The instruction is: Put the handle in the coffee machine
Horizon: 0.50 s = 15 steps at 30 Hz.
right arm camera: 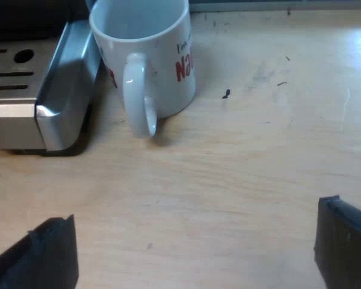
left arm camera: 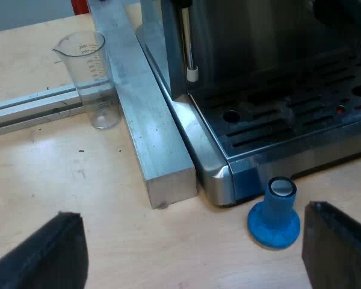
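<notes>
- Where the left gripper (left arm camera: pixel 192 218) hangs over the wooden table (left arm camera: pixel 120 247), its fingers are spread wide, holding nothing.
- Blue tamper (left arm camera: pixel 274 218) upright on the table, between that gripper and the espresso machine (left arm camera: pixel 277 120), just beside the drip tray's corner.
- Metal bar (left arm camera: pixel 147 114) lies along the machine's side; measuring glass (left arm camera: pixel 91 78) upright just beside the bar, away from the machine.
- Right gripper (right arm camera: pixel 195 232): fingers spread wide, nothing held, over the table.
- Farther on, white mug (right arm camera: pixel 150 54) upright, its handle toward the gripper, just beside the machine's corner.
</notes>
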Available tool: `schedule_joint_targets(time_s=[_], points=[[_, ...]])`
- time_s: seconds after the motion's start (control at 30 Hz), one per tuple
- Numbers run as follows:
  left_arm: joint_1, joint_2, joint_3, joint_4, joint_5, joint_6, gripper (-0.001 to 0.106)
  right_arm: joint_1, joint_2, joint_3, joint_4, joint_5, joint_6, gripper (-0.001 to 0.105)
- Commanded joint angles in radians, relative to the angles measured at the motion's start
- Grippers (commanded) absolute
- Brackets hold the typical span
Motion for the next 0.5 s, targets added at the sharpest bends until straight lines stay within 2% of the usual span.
schedule_joint_targets(time_s=[0.03, 0.5], points=[[-0.004, -0.134, 0.000, -0.013, 0.001, -0.004, 0.075, -0.034, -0.044, -0.006, -0.010, -0.007, -0.012, 0.081], [-0.001, -0.134, 0.000, -0.013, 0.012, -0.005, 0.075, -0.076, -0.044, -0.006, -0.010, -0.005, -0.012, 0.081]])
